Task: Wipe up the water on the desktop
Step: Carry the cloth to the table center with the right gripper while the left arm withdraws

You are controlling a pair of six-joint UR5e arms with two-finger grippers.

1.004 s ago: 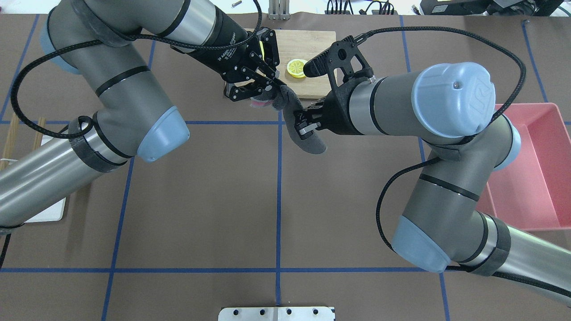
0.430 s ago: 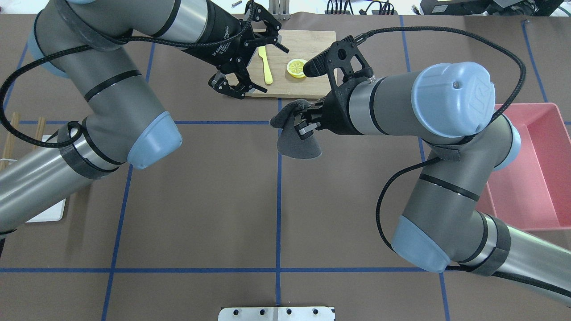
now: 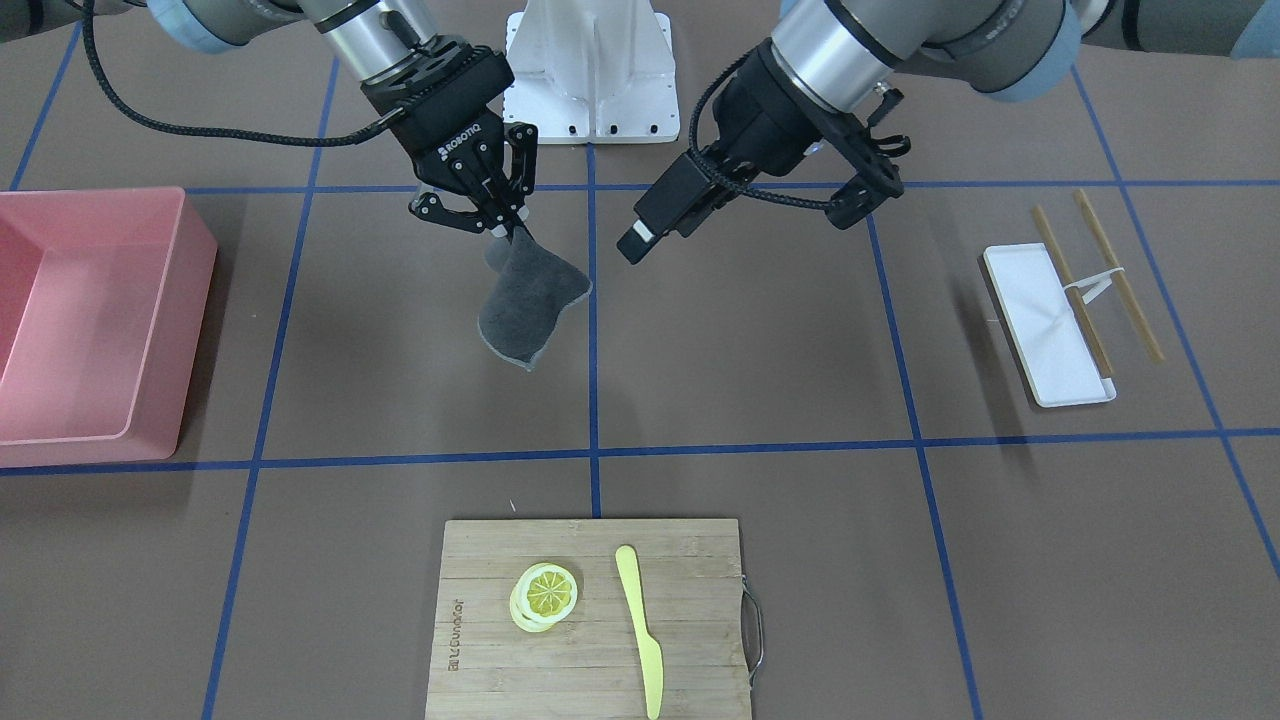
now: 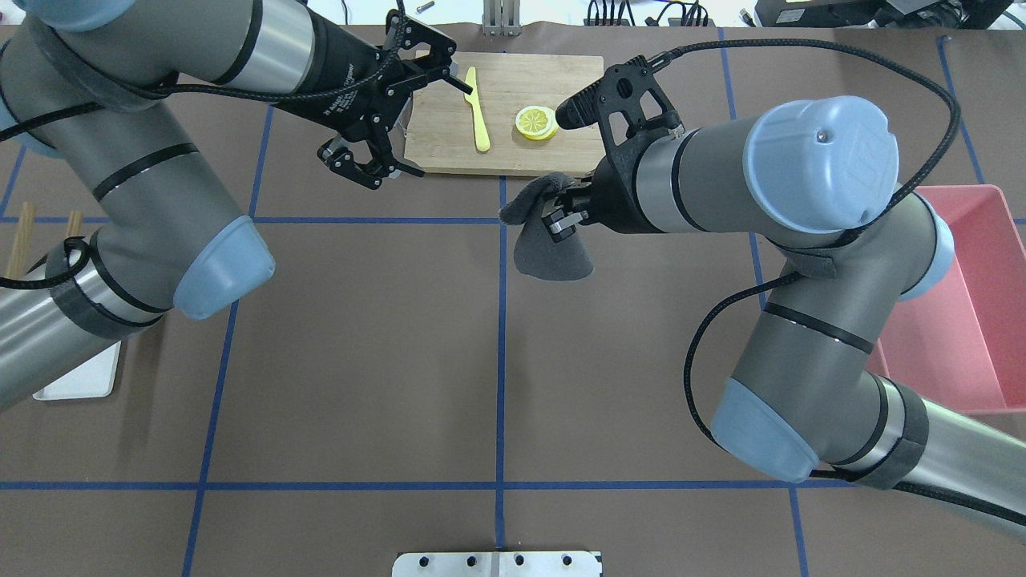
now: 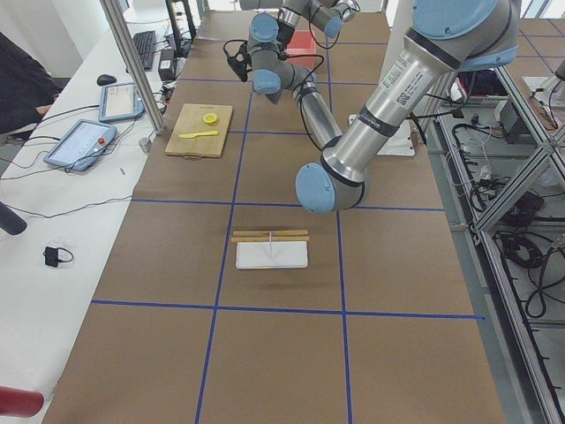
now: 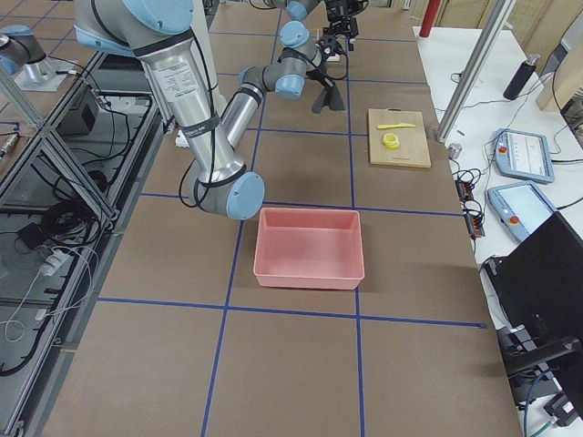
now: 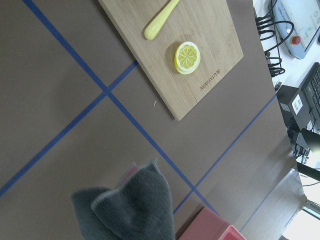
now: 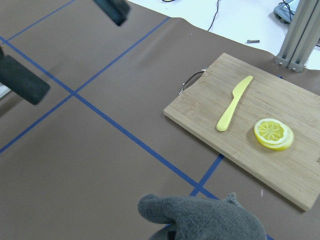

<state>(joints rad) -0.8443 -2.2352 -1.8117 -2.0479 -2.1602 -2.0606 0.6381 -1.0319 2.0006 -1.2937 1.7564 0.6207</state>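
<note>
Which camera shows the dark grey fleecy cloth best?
Exterior front-facing: the dark grey fleecy cloth hangs whole from the right gripper. Overhead, the gripper covers its top; wrist views crop it; side views show it tiny, if at all.

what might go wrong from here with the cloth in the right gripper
The grey cloth hangs bunched from the right gripper, pinched at one end, so it may slip or wipe poorly. No water shows on the desktop, so the wipe could miss. The cutting board lies close; a sweep might knock it.
</note>
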